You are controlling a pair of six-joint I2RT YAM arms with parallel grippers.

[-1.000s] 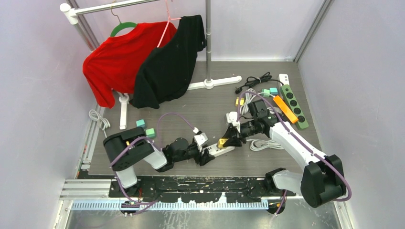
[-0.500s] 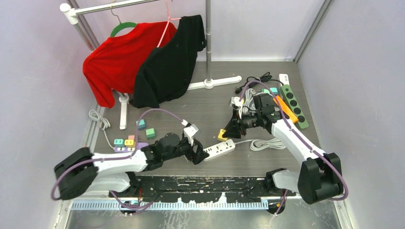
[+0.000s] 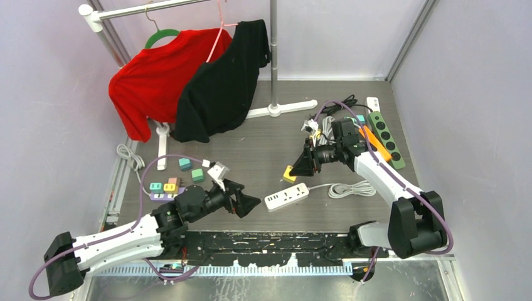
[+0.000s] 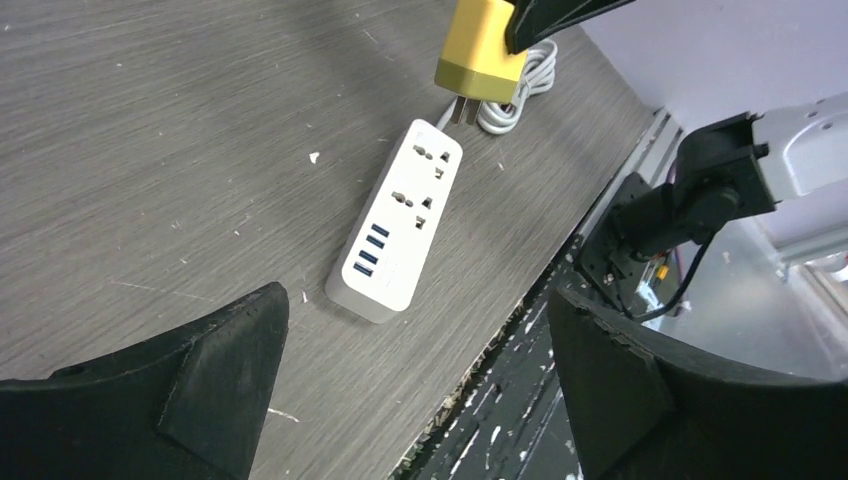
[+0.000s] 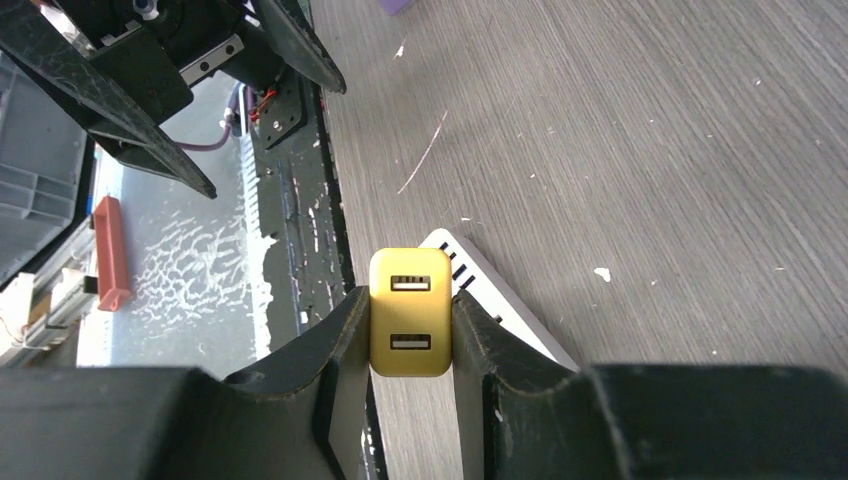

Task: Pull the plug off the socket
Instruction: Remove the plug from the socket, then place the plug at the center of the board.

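The right gripper point(image 5: 410, 297) is squeezing the yellow plug point(image 4: 478, 45) by its flat sides, in the air well above the white socket strip point(image 4: 396, 230). The plug is looking small, light, hard and probably slippery. The left gripper point(image 3: 248, 204) is hanging wide open, holding nothing.

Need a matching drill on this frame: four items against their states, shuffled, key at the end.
Items:
1. yellow plug
2. white power strip
3. left gripper
4. right gripper

States:
A. open, holding nothing
B. lying flat, sockets empty
C. shut on the plug
D. lifted clear of the strip, prongs bare

Pairs: 1-D, 2-B, 3-A, 4-C
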